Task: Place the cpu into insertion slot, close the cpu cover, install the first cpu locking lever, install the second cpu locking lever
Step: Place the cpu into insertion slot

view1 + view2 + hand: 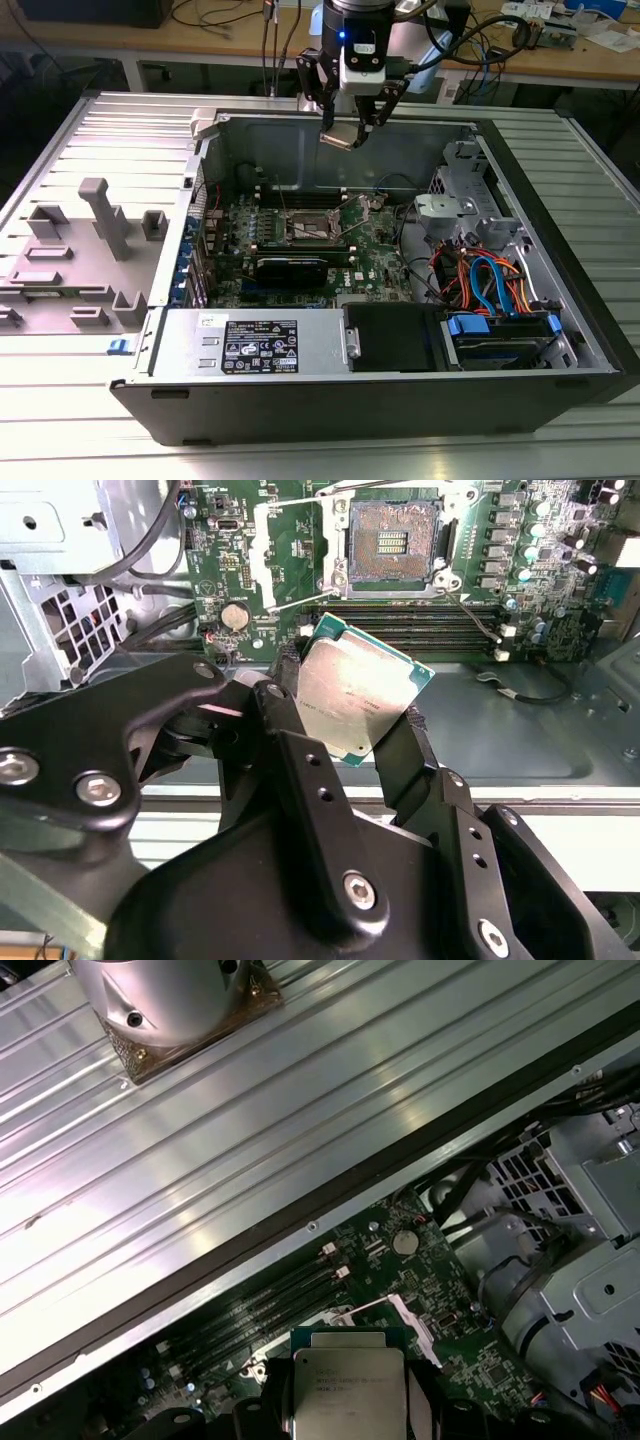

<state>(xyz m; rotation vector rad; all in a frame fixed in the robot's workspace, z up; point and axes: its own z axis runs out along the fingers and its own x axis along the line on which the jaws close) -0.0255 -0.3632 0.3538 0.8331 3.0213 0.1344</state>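
My gripper [345, 128] hangs above the back wall of the open computer case, shut on the cpu [338, 137], a flat square chip with a silvery top. In both wrist views the black fingers [285, 730] clamp two opposite edges of the cpu [360, 698] [348, 1390]. Well below it on the green motherboard lies the insertion slot [392, 540] [312, 225], dark-centred and uncovered. The cpu cover [265, 560], a thin silvery frame, stands swung open beside the slot. Thin wire levers stick out loose by the socket.
Long memory slots [420, 620] run between the socket and the case wall. A black card [290, 265], a grey power supply [260, 345] and a drive cage with blue and orange cables [490, 285] crowd the case. A grey fixture [90, 240] lies on the ribbed table.
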